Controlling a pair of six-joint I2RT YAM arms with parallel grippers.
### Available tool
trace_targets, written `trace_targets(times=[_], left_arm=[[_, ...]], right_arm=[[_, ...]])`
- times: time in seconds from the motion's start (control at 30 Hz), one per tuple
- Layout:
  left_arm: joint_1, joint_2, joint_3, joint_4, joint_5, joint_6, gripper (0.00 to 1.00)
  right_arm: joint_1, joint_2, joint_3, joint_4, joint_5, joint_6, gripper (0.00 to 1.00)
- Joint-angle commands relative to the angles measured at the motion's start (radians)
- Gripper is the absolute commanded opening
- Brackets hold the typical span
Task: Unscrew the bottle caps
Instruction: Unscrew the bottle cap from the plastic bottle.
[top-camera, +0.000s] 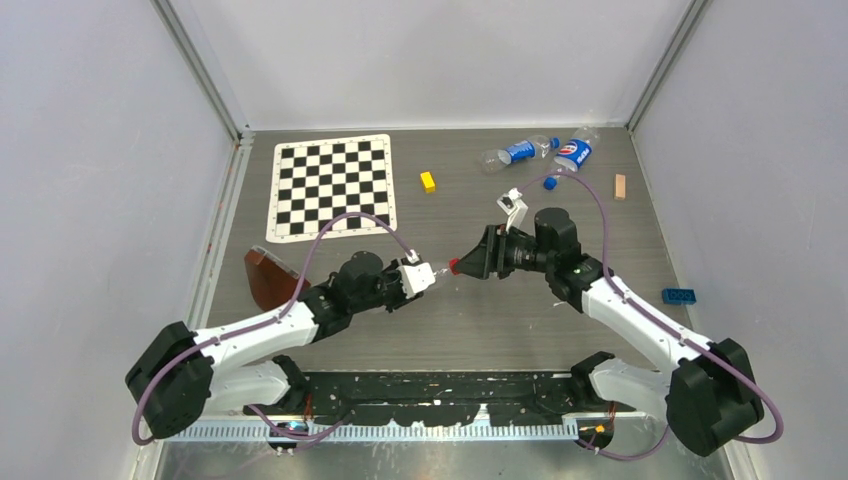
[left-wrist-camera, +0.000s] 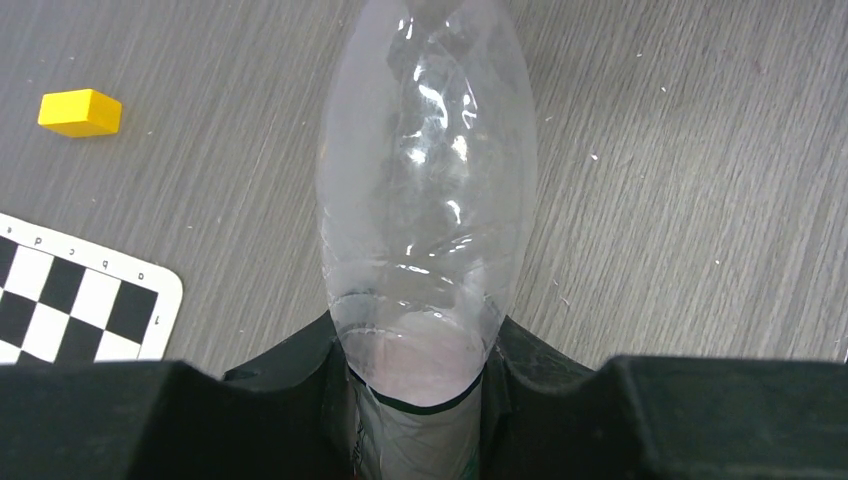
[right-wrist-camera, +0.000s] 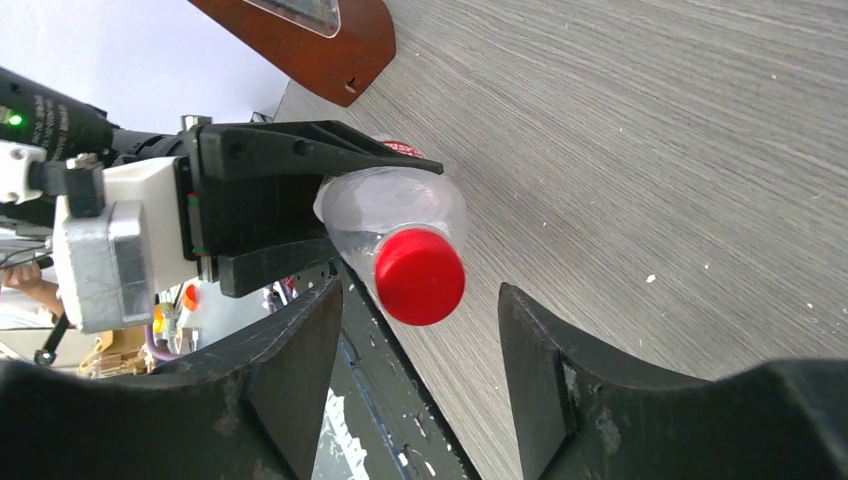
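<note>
Overhead view. Clamps the left claw (top-camera: 425, 277) shut on a small clear plastic bottle (top-camera: 441, 271), with its neck pointing at the right claw (top-camera: 468, 264). Sets the right claw's jaws apart around the red round screw cap (top-camera: 453, 266) on the bottle's end. Well beyond the right claw, shows a blue-labelled clear bottle (top-camera: 515, 152) and a second blue-labelled bottle (top-camera: 572, 152) lying on the grey table (top-camera: 470, 330), with a small blue round cap (top-camera: 550, 183) just nearer.

Left wrist view. Shows the clear plastic bottle (left-wrist-camera: 425, 200) running straight out from between the black fingers (left-wrist-camera: 280, 385) of the left claw (left-wrist-camera: 420, 400), gripped low on its body. Hides the cap. Puts a yellow block (left-wrist-camera: 80, 112) ahead and to the left of the claw, and a checkerboard sheet (left-wrist-camera: 70, 305) close on its left.

Right wrist view. Places the red round screw cap (right-wrist-camera: 419, 276) midway between the black fingers (right-wrist-camera: 290, 350) of the right claw (right-wrist-camera: 420, 295), with a gap on each side and no contact. Behind the cap, shows the clear plastic bottle (right-wrist-camera: 395, 205) pinched in the left claw (right-wrist-camera: 265, 215).
</note>
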Motion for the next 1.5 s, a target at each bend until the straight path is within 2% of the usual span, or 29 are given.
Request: trace_targets(times=[0.0,0.13,0.27,0.33,0.53,0.7,0.8,0.9,1.07,1.17,1.3,1.33,1.4,1.47], left_arm=[[-0.006,-0.033,-0.004,0.073,-0.026,0.028,0.0],[-0.009,-0.031,-0.005,0.076,-0.03,0.032,0.0],[-0.009,-0.038,-0.007,0.074,-0.032,0.032,0.0],[-0.009,-0.04,-0.01,0.075,-0.033,0.033,0.0],[-0.01,-0.051,-0.013,0.079,-0.018,0.024,0.0],[0.0,-0.068,-0.022,0.033,-0.015,0.006,0.0],[0.043,-0.072,-0.004,0.004,0.111,-0.025,0.0],[0.08,-0.054,0.034,-0.018,0.298,-0.058,0.0],[0.109,0.016,0.113,-0.126,0.488,-0.062,0.01],[0.122,0.053,0.15,-0.186,0.542,-0.062,0.02],[0.123,0.064,0.149,-0.157,0.509,-0.079,0.03],[0.124,0.058,0.137,-0.147,0.467,-0.081,0.03],[0.124,0.043,0.111,-0.093,0.387,-0.084,0.04],[0.124,0.025,0.081,-0.058,0.302,-0.083,0.04]], right_arm=[[0.004,0.032,0.045,0.07,-0.004,0.067,0.62],[0.004,0.077,0.054,0.104,-0.034,0.09,0.56],[0.004,0.111,0.055,0.135,-0.07,0.101,0.4],[0.004,0.127,0.054,0.147,-0.084,0.102,0.28],[0.004,0.147,0.045,0.167,-0.11,0.068,0.07],[0.004,0.153,-0.006,0.212,-0.196,-0.016,0.02],[0.005,0.147,-0.037,0.211,-0.207,-0.067,0.01],[0.006,0.148,-0.04,0.224,-0.227,-0.074,0.01],[0.009,0.139,-0.051,0.243,-0.256,-0.082,0.01],[0.009,0.116,-0.063,0.244,-0.26,-0.097,0.01],[0.009,0.09,-0.063,0.224,-0.243,-0.097,0.03],[0.009,0.083,-0.058,0.212,-0.221,-0.098,0.07],[0.009,0.074,-0.034,0.158,-0.169,-0.097,0.38],[0.009,0.066,-0.003,0.101,-0.122,-0.086,0.53]])
